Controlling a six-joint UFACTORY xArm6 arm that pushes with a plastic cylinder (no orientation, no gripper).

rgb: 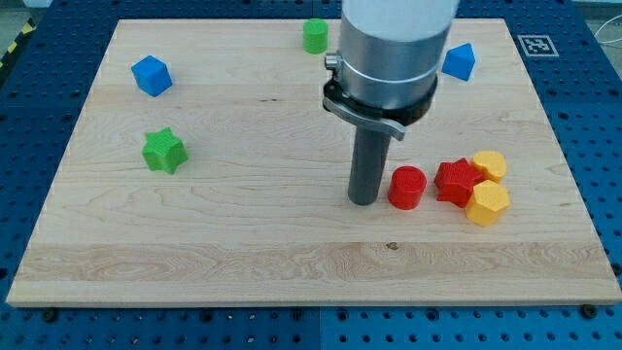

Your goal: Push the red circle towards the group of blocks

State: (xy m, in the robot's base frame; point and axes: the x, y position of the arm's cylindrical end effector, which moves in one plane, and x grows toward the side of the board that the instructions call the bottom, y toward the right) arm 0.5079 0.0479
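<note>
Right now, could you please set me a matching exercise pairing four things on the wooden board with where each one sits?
Things:
1. red circle block
2. green star block
3. my tip
4. blue cube block

Places:
A. view's upper left
B. just left of the red circle block
C. just left of the red and yellow group
D. view's left, below the blue cube block

Pairs: 1-C, 2-D, 3-B, 4-A

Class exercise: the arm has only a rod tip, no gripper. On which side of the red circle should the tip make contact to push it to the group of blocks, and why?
Contact the red circle on its face toward the view's left, at mid-width. The group, a red block and two yellow blocks, lies just to its right. My tip already stands on that left side. Its round wall probably slips aside under an off-centre push.
</note>
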